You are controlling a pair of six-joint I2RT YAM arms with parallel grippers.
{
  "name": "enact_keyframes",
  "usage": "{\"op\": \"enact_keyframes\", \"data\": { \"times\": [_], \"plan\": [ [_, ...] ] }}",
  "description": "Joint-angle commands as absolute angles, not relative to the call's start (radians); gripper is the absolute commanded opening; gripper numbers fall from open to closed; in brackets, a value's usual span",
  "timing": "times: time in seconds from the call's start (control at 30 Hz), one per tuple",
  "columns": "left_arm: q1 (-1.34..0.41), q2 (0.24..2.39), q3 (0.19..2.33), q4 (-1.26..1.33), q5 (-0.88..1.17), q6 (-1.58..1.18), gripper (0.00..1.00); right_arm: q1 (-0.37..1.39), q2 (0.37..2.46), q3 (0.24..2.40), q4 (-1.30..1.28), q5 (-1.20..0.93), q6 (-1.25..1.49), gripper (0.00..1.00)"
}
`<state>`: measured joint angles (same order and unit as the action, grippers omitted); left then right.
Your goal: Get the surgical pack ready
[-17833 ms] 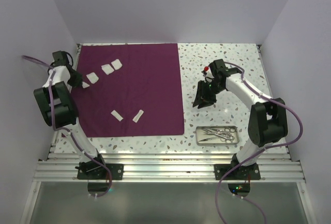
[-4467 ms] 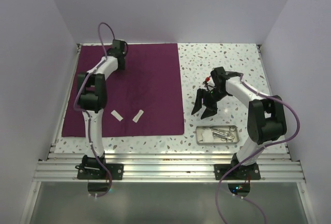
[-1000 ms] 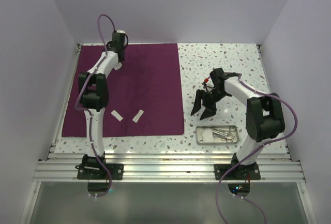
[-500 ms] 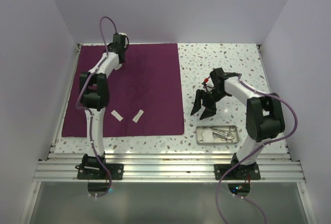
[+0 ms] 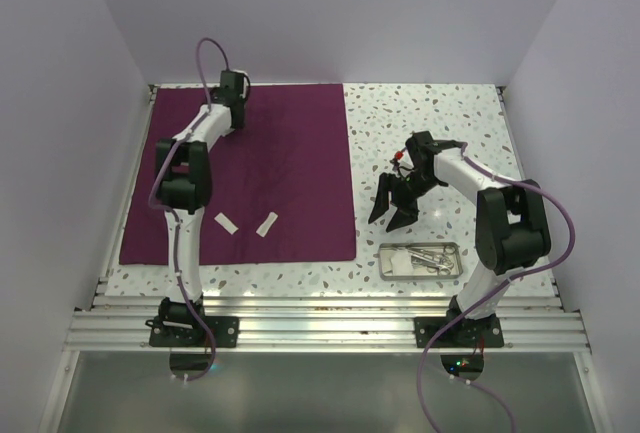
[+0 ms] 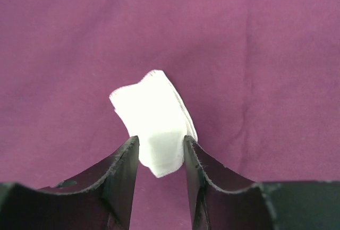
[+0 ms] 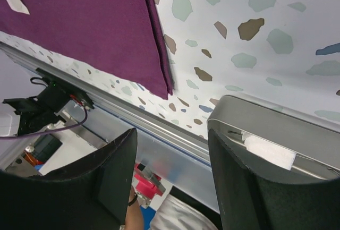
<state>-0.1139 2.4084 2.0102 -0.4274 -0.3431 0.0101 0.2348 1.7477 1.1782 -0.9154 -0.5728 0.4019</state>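
Observation:
The plum-purple cloth lies flat on the left half of the table. My left gripper is at the cloth's far edge. In the left wrist view it stands open, and a folded white gauze pad rests on the cloth between its fingertips. Two more gauze pads lie near the cloth's front. The steel tray at front right holds silver instruments and a gauze pad. My right gripper hangs open and empty just beyond the tray.
The speckled tabletop is bare to the right of the cloth. Aluminium rails run along the near edge, and white walls close in the left, back and right. The right wrist view shows the cloth's front corner.
My left gripper's jaws have parted from their shut grip on the gauze pad, which now sits loose between them. The right arm has moved slightly.

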Motion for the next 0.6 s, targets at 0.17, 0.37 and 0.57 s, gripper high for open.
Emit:
{"op": "enact_keyframes", "data": {
  "times": [0.17,0.37,0.57],
  "plan": [
    [-0.140,2.350,1.991,-0.399,-0.307,-0.034,0.48,0.238,1.759,1.181,-0.907,-0.615,0.390,0.60],
    [-0.155,2.348,1.985,-0.374,-0.305,-0.046,0.50,0.236,1.759,1.177,-0.908,-0.614,0.390,0.60],
    [-0.158,2.396,2.038,-0.406,-0.350,-0.049,0.50,0.236,1.764,1.181,-0.911,-0.615,0.388,0.60]
  ]
}}
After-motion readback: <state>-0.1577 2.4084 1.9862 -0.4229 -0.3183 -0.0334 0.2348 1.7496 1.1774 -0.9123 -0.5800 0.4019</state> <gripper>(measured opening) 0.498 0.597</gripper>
